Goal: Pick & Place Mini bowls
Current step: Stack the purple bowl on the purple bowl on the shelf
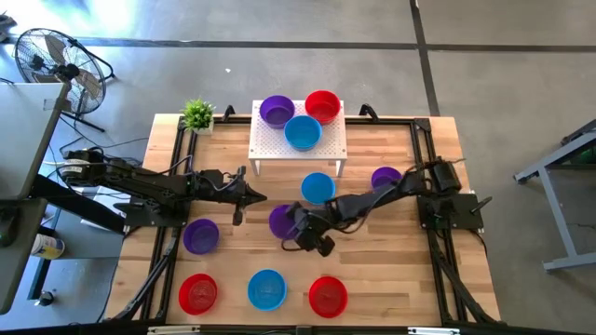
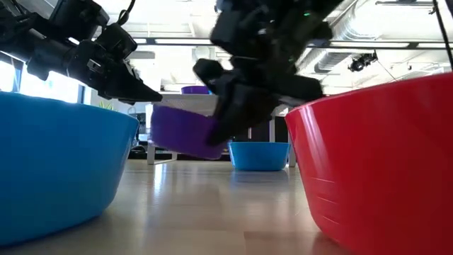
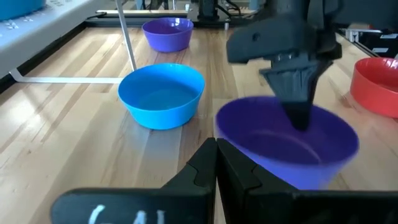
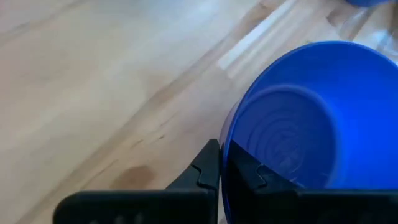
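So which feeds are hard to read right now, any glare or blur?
Low view: bright windows backlight the arms, and the near red bowl and blue bowl loom large and soft. Right wrist view: the purple bowl looks blue. High view: even light, clear.

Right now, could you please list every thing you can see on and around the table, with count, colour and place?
Bowls on stand: three, purple, red, blue, on the white perforated stand.
Bowls at front edge: three, red, blue, red.
Bowls mid-table: four, purple at left, blue below stand, purple at right, purple gripped at centre.
Plant: one, green, back left corner.
Fan: one, dark, on floor at left.
Table: one, light wood.
Left gripper: shut, empty, over the table left of centre.
Right gripper: shut on the centre purple bowl's rim.
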